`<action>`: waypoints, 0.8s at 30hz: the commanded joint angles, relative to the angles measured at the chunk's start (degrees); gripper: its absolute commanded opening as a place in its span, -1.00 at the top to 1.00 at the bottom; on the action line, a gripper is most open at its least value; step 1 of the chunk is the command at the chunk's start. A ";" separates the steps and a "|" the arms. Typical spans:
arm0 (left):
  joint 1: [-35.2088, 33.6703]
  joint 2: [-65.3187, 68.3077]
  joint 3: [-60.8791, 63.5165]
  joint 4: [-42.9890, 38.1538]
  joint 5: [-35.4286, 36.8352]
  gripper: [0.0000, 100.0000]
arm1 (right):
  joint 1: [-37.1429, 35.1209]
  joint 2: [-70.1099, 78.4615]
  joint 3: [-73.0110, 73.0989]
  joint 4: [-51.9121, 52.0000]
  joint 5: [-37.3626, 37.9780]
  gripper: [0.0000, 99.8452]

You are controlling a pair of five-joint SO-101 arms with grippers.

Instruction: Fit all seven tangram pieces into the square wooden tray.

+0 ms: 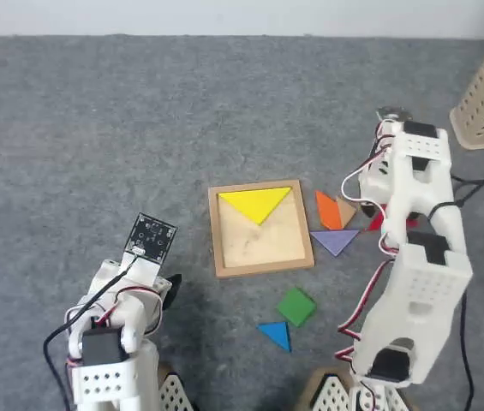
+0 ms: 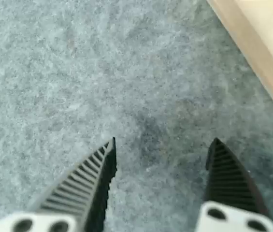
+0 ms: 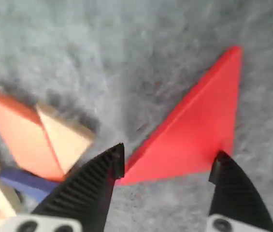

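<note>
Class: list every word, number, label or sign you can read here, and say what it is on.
No readable text anywhere.
The wooden tray, yellow triangle and red triangle are plain.
On the black board at the left arm's wrist, any marks are too small to read.

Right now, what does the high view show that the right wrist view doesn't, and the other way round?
High view, not the right wrist view: the yellow triangle lying in the wooden tray, plus the green square and blue triangle lying loose outside it. Right wrist view, not the high view: the red triangle's broad face, with the right gripper open above one of its edges. Both: the orange parallelogram, the tan triangle touching it, and the purple triangle beside the tray.
</note>
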 commanded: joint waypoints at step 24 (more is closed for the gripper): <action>0.26 -0.88 -0.48 0.26 -0.44 0.44 | 2.68 4.88 -8.00 4.79 0.88 0.99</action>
